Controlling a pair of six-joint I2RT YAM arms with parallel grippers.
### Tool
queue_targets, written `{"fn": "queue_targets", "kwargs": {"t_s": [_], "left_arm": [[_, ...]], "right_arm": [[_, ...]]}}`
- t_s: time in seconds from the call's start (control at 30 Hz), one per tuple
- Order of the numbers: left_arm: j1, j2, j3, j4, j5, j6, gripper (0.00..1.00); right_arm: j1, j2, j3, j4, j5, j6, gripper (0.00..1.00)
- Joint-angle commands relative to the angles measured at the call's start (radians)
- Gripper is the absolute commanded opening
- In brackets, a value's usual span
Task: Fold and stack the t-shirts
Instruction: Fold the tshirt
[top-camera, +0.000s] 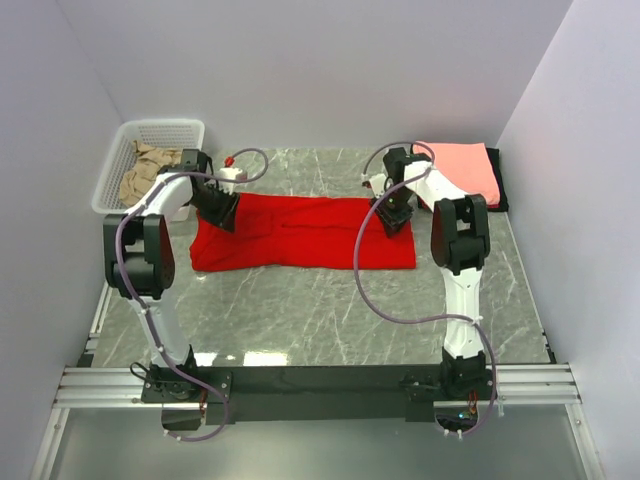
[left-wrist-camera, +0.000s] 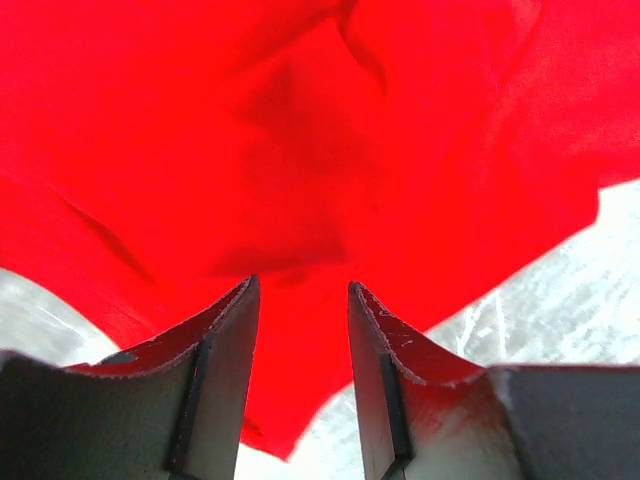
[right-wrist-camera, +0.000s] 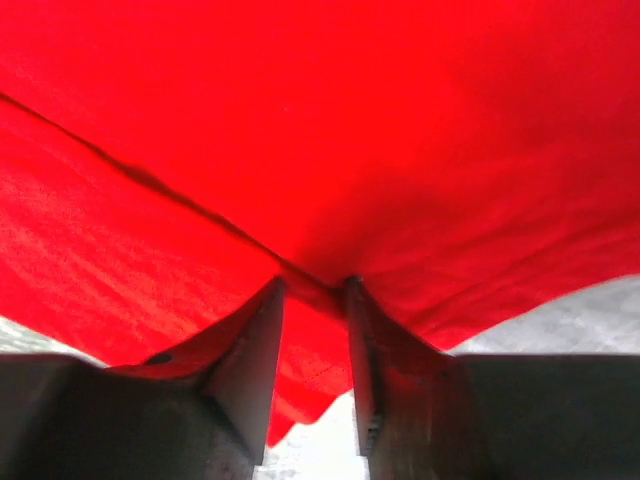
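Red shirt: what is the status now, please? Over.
Left gripper open over red shirt. Right gripper pinching its fold. Shirt flat on table. Nothing in the way.

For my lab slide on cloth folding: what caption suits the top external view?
Left gripper and right gripper at opposite ends of a red t-shirt spread on the marble table.

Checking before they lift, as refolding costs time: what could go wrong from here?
1. The left hand is not yet holding the red t-shirt; the cloth may slip out on lifting.
2. The right hand meets only a narrow crease, so it might catch one layer and skew the fold.
3. The pink t-shirt lies close beside the right arm; a swing could drag it.
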Motion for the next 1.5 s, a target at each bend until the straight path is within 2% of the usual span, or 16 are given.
{"fn": "queue_targets", "kwargs": {"t_s": [0.0,0.17,0.23,0.33,0.4,0.47,0.6,0.77,0.97,1.07,1.17,1.27,1.3,1.33,1.4,1.47], "left_arm": [[0.000,-0.112,-0.048,0.039,0.023,-0.075,0.46],[0.000,-0.226,-0.169,0.077,0.029,-0.170,0.44],[0.000,-0.259,-0.203,0.080,0.030,-0.187,0.44],[-0.003,-0.308,-0.269,0.100,-0.002,-0.249,0.42],[-0.027,-0.316,-0.309,0.109,-0.058,-0.281,0.40],[-0.064,-0.312,-0.339,0.131,-0.089,-0.302,0.37],[-0.108,-0.295,-0.358,0.186,-0.169,-0.354,0.32],[-0.119,-0.168,-0.298,0.228,-0.246,-0.404,0.27],[-0.118,0.023,-0.140,0.229,-0.304,-0.379,0.24],[-0.118,0.089,-0.053,0.183,-0.293,-0.374,0.23],[-0.116,0.104,-0.040,0.172,-0.293,-0.364,0.22],[-0.113,0.096,-0.066,0.177,-0.300,-0.350,0.23],[-0.112,0.095,-0.071,0.175,-0.301,-0.348,0.23],[-0.107,0.090,-0.082,0.177,-0.301,-0.347,0.23],[-0.102,0.087,-0.093,0.185,-0.304,-0.342,0.23],[-0.098,0.086,-0.097,0.189,-0.303,-0.336,0.23]], "right_arm": [[0.010,0.010,-0.002,-0.002,0.044,0.021,0.35],[0.016,-0.059,-0.126,-0.077,0.023,0.020,0.16],[0.025,-0.107,-0.255,-0.092,-0.006,0.007,0.14],[0.068,-0.264,-0.465,-0.092,-0.066,-0.025,0.14],[0.108,-0.328,-0.588,-0.103,-0.143,-0.066,0.14],[0.140,-0.415,-0.636,-0.094,-0.198,-0.076,0.14],[0.089,-0.466,-0.546,-0.102,-0.210,-0.065,0.14],[0.038,-0.388,-0.428,-0.093,-0.148,-0.071,0.14],[0.041,-0.277,-0.407,-0.080,-0.128,-0.088,0.13],[0.041,-0.312,-0.444,-0.096,-0.149,-0.131,0.13],[0.045,-0.371,-0.502,-0.128,-0.157,-0.190,0.13],[0.055,-0.424,-0.579,-0.151,-0.165,-0.209,0.32],[0.059,-0.458,-0.602,-0.134,-0.163,-0.204,0.44],[0.061,-0.472,-0.624,-0.120,-0.158,-0.189,0.49],[0.067,-0.503,-0.673,-0.079,-0.134,-0.168,0.69],[0.070,-0.509,-0.696,-0.060,-0.116,-0.142,0.71]]}}
